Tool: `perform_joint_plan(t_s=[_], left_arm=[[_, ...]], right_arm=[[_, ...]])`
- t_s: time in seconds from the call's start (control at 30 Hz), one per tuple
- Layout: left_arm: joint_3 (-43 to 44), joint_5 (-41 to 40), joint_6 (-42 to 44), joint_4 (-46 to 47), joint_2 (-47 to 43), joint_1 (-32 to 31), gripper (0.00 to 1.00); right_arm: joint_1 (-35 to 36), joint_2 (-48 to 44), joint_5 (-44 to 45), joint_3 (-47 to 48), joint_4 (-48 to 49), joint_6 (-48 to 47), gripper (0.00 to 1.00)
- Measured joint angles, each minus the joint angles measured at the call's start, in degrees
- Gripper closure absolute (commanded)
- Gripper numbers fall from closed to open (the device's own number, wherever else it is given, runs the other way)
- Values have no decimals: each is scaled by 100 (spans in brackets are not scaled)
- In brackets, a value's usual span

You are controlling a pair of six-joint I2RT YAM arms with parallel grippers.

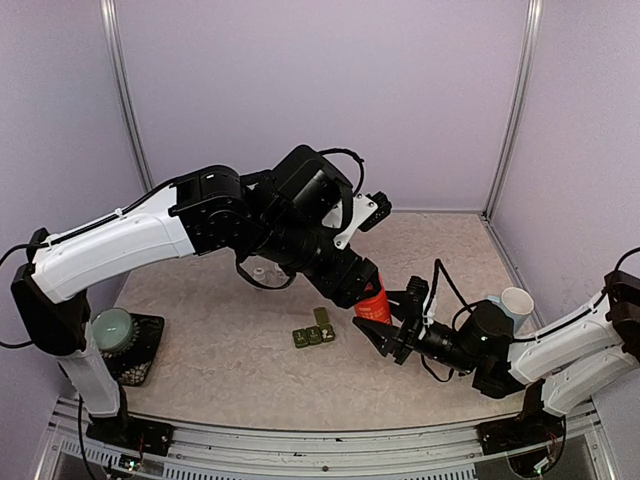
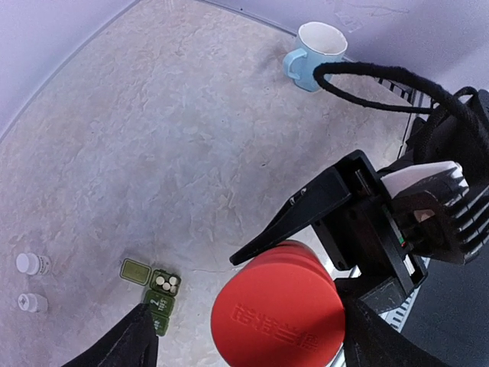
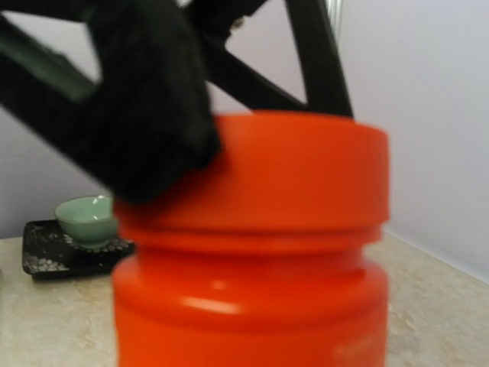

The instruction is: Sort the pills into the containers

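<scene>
Over the marbled table, the right gripper clamps the red bottle while the left gripper straddles its cap, not yet tight; a skewed twist could scatter its contents past the containers nearby.

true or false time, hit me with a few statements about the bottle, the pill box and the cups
1. The right gripper holds the red bottle. True.
2. Every compartment of the containers is shut. False: one lid is open, with pills inside.
3. The pale blue mug lies on its side. False: it stands upright.
4. A pale green cup sits on a dark tray. True.
</scene>
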Motion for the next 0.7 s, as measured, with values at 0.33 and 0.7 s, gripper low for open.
perform_joint_plan(t_s=[0.33, 0.7], left_arm=[[-50, 476, -37, 50, 0, 98, 29], [-407, 946, -94, 168, 0, 264, 29]], right_arm=[[0, -96, 68, 33, -439, -83, 65], [0, -186, 57, 33, -520, -98, 65]])
